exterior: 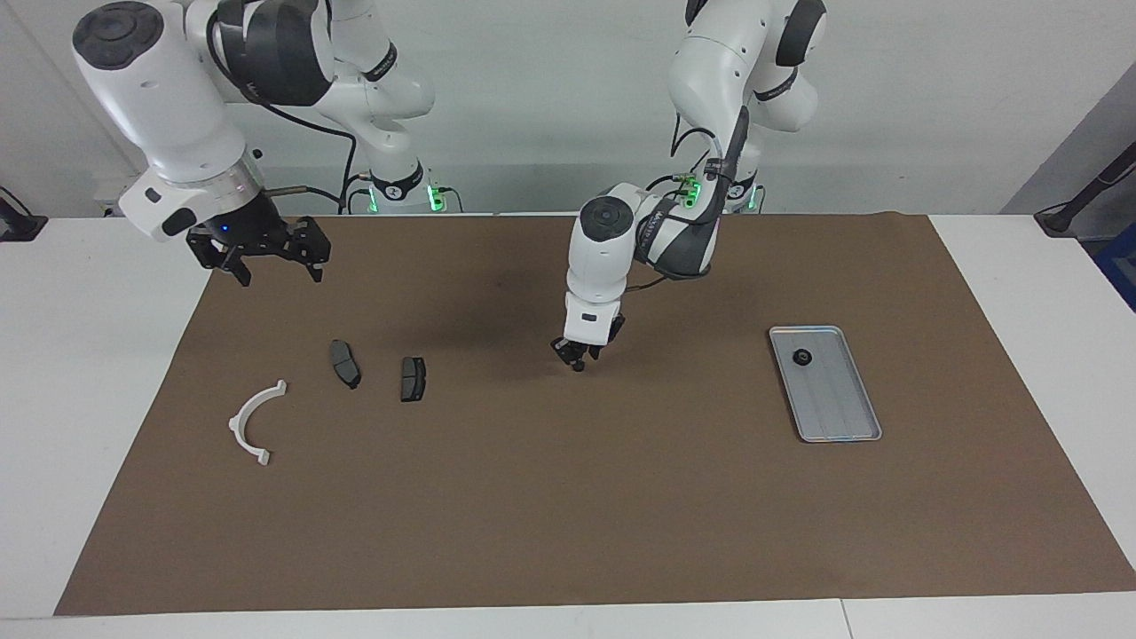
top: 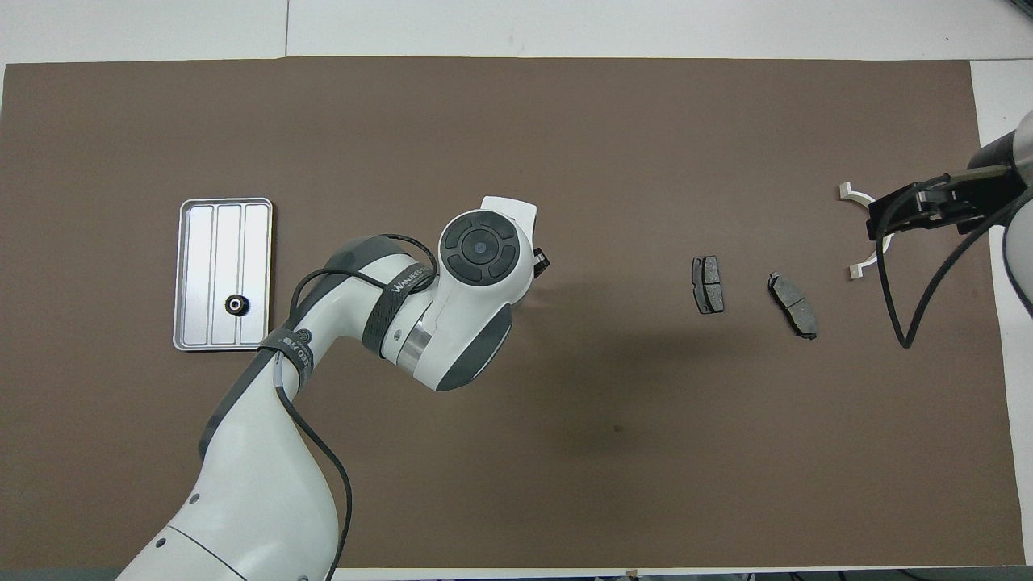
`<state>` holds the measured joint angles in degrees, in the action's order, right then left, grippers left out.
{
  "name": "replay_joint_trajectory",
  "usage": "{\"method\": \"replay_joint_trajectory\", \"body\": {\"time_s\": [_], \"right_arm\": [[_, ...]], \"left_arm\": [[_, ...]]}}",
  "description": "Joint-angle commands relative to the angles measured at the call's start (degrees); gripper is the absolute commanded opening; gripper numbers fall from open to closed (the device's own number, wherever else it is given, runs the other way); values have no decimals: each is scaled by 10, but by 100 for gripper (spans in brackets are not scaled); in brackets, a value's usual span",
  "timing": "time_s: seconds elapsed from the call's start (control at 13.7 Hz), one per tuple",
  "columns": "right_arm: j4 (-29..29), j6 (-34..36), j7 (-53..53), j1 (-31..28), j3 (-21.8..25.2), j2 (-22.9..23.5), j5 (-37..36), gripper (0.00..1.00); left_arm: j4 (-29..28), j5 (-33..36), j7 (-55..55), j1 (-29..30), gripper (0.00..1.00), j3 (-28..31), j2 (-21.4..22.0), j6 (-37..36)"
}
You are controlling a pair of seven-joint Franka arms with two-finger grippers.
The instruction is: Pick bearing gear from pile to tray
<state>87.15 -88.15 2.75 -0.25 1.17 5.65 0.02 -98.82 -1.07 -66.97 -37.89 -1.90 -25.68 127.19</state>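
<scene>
The pile lies toward the right arm's end of the mat: a white semicircular bracket point(exterior: 253, 422) point(top: 852, 273) and two dark grey brake-pad plates point(exterior: 345, 363) point(exterior: 413, 378) point(top: 708, 284) point(top: 792, 304). The silver-grey tray point(exterior: 839, 408) point(top: 202, 266) lies toward the left arm's end and holds one small black ring gear point(exterior: 802, 358) point(top: 235, 304). My left gripper point(exterior: 579, 357) hangs low over the bare middle of the mat, between pile and tray; in the overhead view the arm hides most of it. My right gripper point(exterior: 277, 266) point(top: 888, 218) is open and empty, raised over the mat near the bracket.
A brown mat point(exterior: 568, 515) covers most of the white table. The left arm's elbow and wrist point(top: 476, 266) reach over the mat beside the tray.
</scene>
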Motion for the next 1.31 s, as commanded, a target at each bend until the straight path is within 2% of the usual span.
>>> {"method": "replay_joint_trajectory", "body": {"time_s": [0.0,0.07,0.15,0.66,0.73,0.8,0.88,0.95,1.24], "right_arm": [[34,2,14,-26,-10,-31,17,100],[32,-2,16,-36,-13,-31,17,100],[33,-4,15,-40,-14,-34,17,100],[50,5,16,-48,-13,-51,9,100],[50,5,16,-48,-13,-51,9,100],[50,5,16,-48,-13,-52,9,100],[50,6,16,-50,-13,-52,9,100],[51,6,16,-50,-13,-53,9,100],[60,4,16,-50,-13,-65,9,100]], "left_arm": [[7,11,-13,-19,50,10,-22,-11],[9,19,-22,-22,58,13,-31,-9],[9,20,-23,-22,58,13,-31,-14],[9,21,-36,-22,47,13,-32,-12],[6,23,-44,-24,40,13,-33,-6],[6,26,-49,-25,18,13,-32,-3],[3,26,-49,-25,5,13,-32,-2],[2,26,-51,-25,0,13,-32,1],[-1,34,-52,-16,0,15,-30,-13]]}}
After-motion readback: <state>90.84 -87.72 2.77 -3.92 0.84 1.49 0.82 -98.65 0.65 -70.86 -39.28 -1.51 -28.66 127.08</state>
